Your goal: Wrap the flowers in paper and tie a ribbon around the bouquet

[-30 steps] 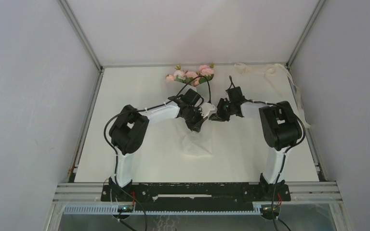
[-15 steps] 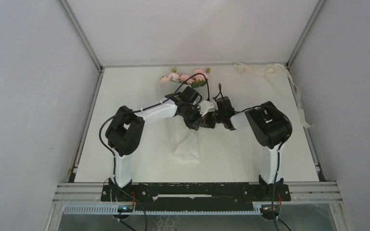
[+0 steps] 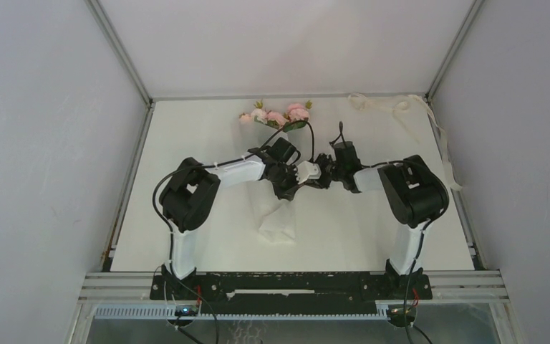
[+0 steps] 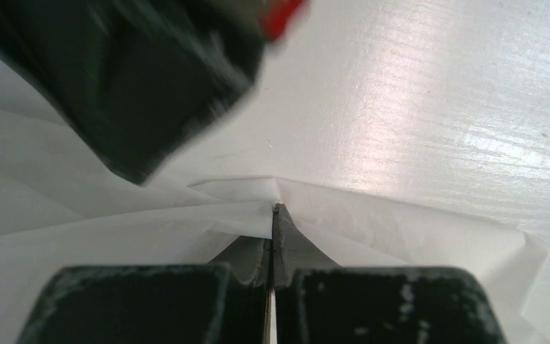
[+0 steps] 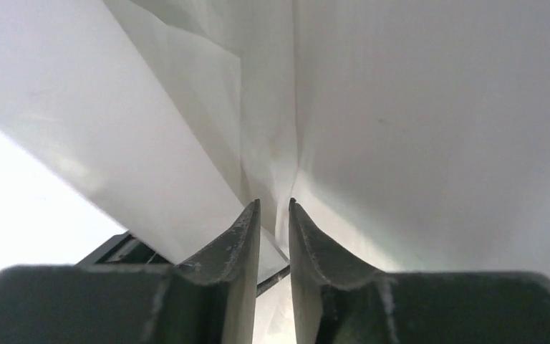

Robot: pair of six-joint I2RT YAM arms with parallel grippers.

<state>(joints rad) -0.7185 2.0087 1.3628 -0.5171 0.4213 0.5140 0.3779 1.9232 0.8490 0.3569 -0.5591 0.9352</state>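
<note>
Mid-surface, both arms meet over the paper [image 3: 276,223]. It runs from the flowers [image 3: 276,115] at the far edge back toward us as a loose, creased sheath, not yet a tight cone.

- Left claw [image 4: 273,212]: clenched, grasping a pinch of paper; creases fan out from its tip.
- Right claw [image 5: 273,206]: parted a little, with a paper fold at the gap. We see no bite, so we read it as released.
- Ribbon [image 3: 399,106]: far right corner of the surface [image 3: 379,229], well apart and untouched.

We judge the step to be wrapping, about midway.

To do it well:
- Let the left pinch anchor the sheet.
- Have the right claw take the fold deep between its pads before pulling.
- Draw the fold across the stems low and slow, because thin paper tears at a pinch.
- Leave the blooms uncovered.
</note>
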